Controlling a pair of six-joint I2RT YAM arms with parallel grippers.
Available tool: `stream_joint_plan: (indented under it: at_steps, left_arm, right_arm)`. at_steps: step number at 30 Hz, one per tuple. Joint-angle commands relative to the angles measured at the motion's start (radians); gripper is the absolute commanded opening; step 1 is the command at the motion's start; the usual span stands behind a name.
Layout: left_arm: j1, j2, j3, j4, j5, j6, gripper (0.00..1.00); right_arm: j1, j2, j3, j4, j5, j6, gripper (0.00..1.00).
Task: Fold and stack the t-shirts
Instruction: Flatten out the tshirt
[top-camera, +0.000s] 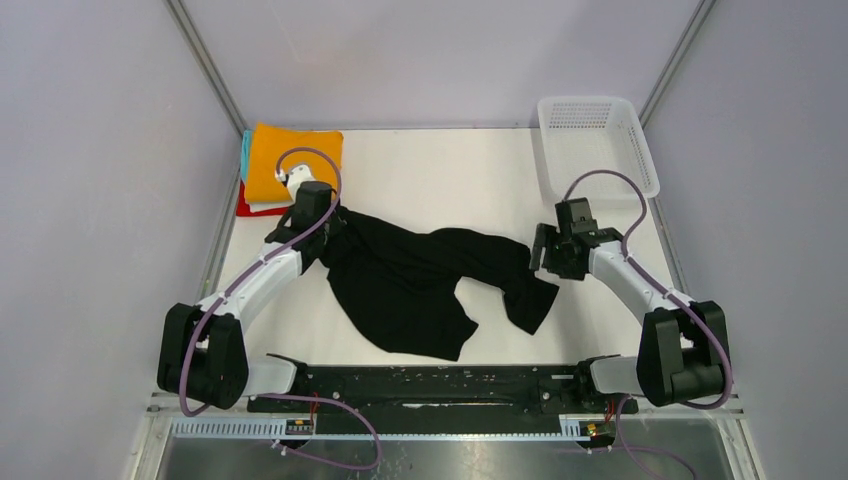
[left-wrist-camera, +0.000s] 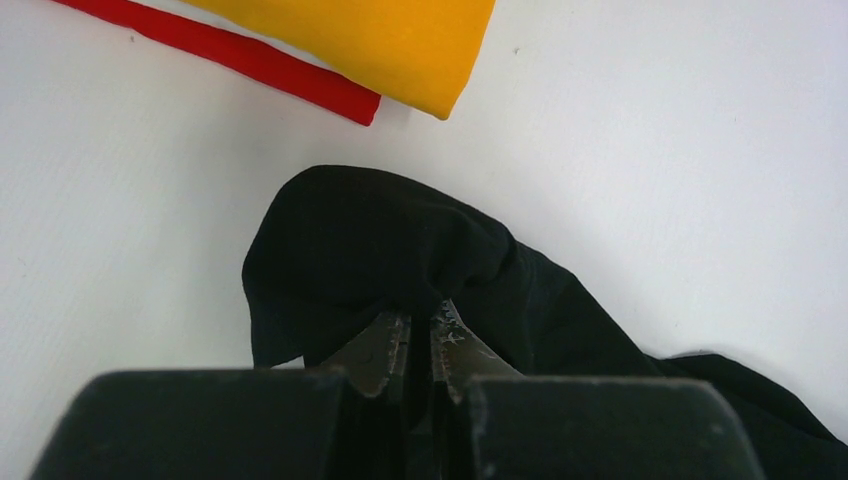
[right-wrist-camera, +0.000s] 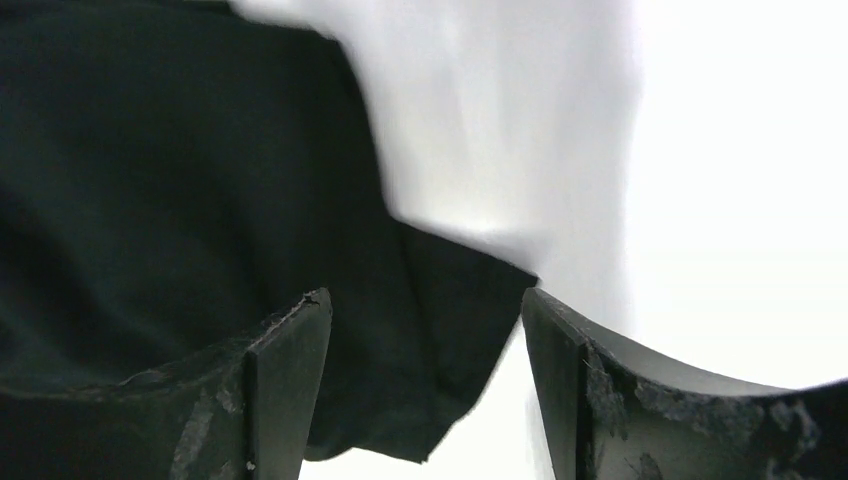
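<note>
The large plain black cloth t-shirt (top-camera: 405, 285) lies crumpled across the middle of the white table (top-camera: 450, 170), between the two arms. The left gripper (left-wrist-camera: 420, 335) is pinched tight on a bunched fold at its left end. The right gripper (right-wrist-camera: 425, 330) has its jaws wide apart, with the shirt's right edge loose between them. Farther back on the left sits a stack with the folded orange shirt (top-camera: 290, 160) on top and the red shirt (top-camera: 245, 208) and teal shirt (top-camera: 245, 150) edges showing. A white plastic mesh basket (top-camera: 600, 140) stands at the far right.
</note>
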Motion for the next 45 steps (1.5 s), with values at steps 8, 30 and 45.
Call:
stream_joint_plan:
  at_steps: [8, 30, 45]
  left_arm:
    - [0.006, -0.059, -0.018, 0.056, 0.029, -0.015, 0.0]
    - [0.006, -0.095, -0.037, 0.06, 0.037, -0.023, 0.0]
    - [0.007, -0.383, 0.046, 0.013, 0.008, 0.024, 0.0]
  right_arm:
    - [-0.043, 0.042, -0.115, -0.119, 0.043, 0.132, 0.71]
    - [-0.033, 0.184, -0.012, -0.029, -0.014, 0.119, 0.01]
    - [-0.034, -0.432, -0.038, 0.131, 0.153, -0.025, 0.0]
